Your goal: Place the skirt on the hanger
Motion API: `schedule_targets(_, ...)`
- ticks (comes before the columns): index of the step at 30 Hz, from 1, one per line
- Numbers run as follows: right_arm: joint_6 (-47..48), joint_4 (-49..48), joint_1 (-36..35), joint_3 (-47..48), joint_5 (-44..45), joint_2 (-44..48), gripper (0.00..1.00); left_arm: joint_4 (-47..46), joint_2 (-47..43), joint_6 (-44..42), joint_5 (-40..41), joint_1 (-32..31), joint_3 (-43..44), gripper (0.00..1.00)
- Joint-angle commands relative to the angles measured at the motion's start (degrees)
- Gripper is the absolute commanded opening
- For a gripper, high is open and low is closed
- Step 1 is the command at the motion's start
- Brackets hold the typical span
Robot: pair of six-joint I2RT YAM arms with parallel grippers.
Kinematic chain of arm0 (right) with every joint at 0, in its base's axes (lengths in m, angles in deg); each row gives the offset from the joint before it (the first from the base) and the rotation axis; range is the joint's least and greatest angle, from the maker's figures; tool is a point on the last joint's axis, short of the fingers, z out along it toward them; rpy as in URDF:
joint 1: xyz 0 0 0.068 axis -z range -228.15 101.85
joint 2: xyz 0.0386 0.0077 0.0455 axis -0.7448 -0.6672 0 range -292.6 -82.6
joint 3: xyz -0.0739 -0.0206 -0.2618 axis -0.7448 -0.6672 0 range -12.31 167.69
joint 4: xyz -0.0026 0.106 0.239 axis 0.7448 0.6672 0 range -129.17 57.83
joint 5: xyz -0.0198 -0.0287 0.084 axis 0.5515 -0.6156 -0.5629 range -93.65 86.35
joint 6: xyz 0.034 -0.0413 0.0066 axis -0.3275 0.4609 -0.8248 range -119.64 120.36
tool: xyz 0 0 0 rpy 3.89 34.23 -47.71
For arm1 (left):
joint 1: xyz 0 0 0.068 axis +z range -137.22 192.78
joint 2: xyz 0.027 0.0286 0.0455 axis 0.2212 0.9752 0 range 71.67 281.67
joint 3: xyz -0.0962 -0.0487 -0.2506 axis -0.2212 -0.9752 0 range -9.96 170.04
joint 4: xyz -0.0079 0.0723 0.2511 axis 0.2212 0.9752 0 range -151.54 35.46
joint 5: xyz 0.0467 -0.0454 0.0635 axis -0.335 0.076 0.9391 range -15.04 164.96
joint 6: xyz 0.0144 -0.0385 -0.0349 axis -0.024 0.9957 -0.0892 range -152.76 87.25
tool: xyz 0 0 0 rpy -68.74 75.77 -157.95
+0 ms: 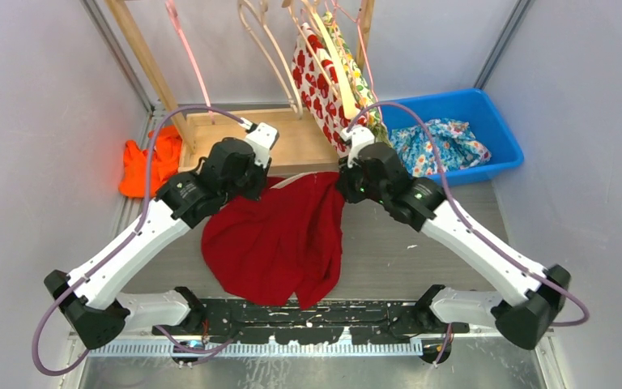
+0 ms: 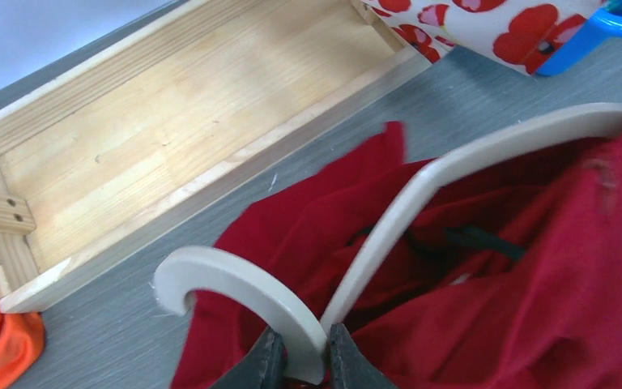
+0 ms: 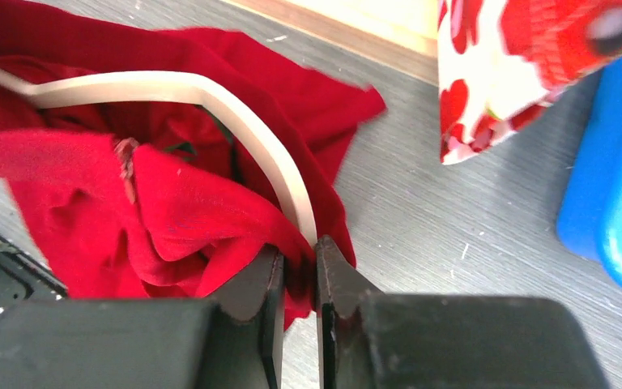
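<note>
Steadying cream wooden hanger (image 2: 421, 185), left gripper (image 2: 306, 361) pinches its hook; right gripper (image 3: 296, 274) clamps red fabric skirt (image 3: 186, 211) to its arm.

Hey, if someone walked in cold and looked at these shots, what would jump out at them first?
The big red skirt spread mid-table between the arms grabs the eye first, a pale hanger tucked into it. The left tool clamps the hanger by its hook; the right tool pinches skirt cloth at its far end. Then the blue bin back right and orange cloth back left.
</note>
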Motion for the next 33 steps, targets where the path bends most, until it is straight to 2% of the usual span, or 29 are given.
schedule_targets(1, -2.80, -20.28, -0.97, -1.52, -7.80, -5.50, 0.01, -6.04, -1.73, 1.86, -20.16, -4.46, 4.30, 0.00)
schedule_targets(4, -2.91, -22.99, -0.99, -2.45, -10.63, -7.13, 0.01, -6.62, -2.22, 1.96, -21.01, -4.43, 3.77, 0.00)
schedule_targets(10, -2.01, -24.35, -0.96, -5.24, -9.51, -6.50, 0.01, -6.07, -3.00, 1.71, -21.29, -4.41, 2.98, 0.00)
schedule_targets(16, 2.06, -19.45, -0.92, -6.07, -9.84, 0.12, 0.01, -3.75, -3.43, 0.72, -21.20, -4.46, 4.67, 0.00)
schedule_targets(22, 1.87, -11.83, -1.02, -3.05, -11.22, 5.83, 0.01, -0.38, -3.21, -0.68, -21.25, -4.47, 8.80, 0.00)
schedule_targets(27, 3.41, -6.40, -0.98, 3.81, -13.81, 7.90, 0.01, 3.37, -1.61, -2.55, -22.42, -4.48, 13.61, 0.00)
schedule_targets(33, 11.12, 4.58, -1.01, 19.33, -17.43, 1.37, 0.01, 8.69, 0.65, -5.51, -24.12, -4.40, 19.91, 0.00)
